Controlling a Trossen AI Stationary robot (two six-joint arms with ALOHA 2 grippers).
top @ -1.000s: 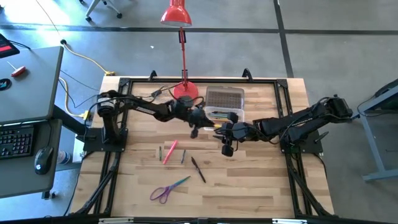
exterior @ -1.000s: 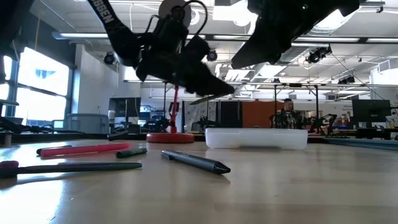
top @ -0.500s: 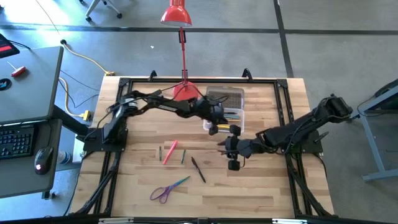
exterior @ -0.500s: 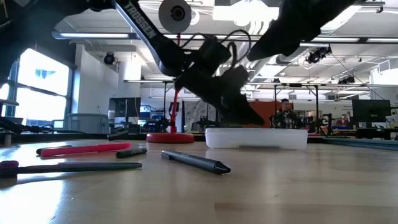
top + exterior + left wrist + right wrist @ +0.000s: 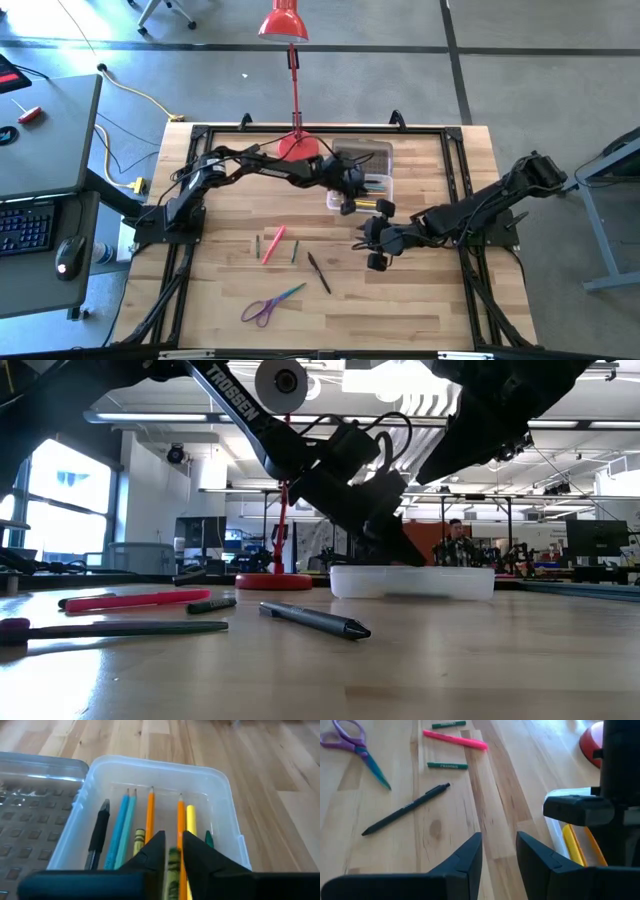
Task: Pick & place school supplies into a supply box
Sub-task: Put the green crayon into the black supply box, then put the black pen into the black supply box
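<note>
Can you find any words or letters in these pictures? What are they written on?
"TROSSEN" in white letters along the dark arm, seen in the low view.
Tiny print on the green crayon on the table: too small to read.
Tiny print on the other green crayon: too small to read.
No other words or numbers can be read.

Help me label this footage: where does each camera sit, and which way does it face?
High view: above the table, facing straight down; both arms show, left claw over the box, right claw near it.
Low view: at tabletop height, facing level across; arms drop in from above the black pen.
Left wrist view: on the left arm, facing down into the box; its own fingers show.
Right wrist view: on the right arm, facing along the table; its own fingers show.
Shared: right wrist and high views both show the scissors.
</note>
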